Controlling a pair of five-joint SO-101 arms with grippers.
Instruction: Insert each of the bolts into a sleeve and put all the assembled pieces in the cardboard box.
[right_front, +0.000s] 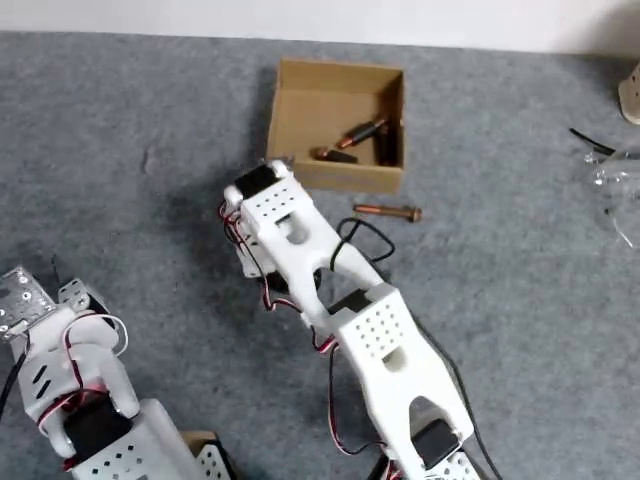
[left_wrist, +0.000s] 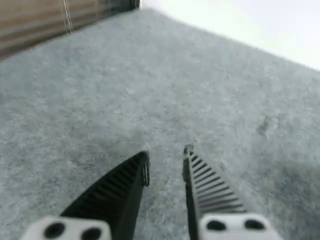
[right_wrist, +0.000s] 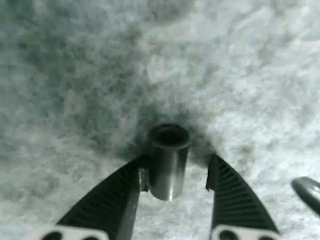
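Right gripper (right_wrist: 177, 170): jaws partly open around a dark metal sleeve (right_wrist: 168, 160) that stands upright on the grey carpet (right_wrist: 75, 75). One finger (right_wrist: 120, 200) touches the sleeve wall and the other stands just apart from it. A dark rounded object (right_wrist: 307, 192) lies nearby, possibly another sleeve.

Left gripper (left_wrist: 166, 162): jaws narrowly open, holding nothing, above bare carpet.

Cardboard box (right_front: 335, 176): holds assembled pieces (right_front: 350, 140), their number unclear.

Copper-coloured bolt (right_front: 388, 212): lies loose on the carpet just outside the box's near wall, beside the right arm (right_front: 370, 330).
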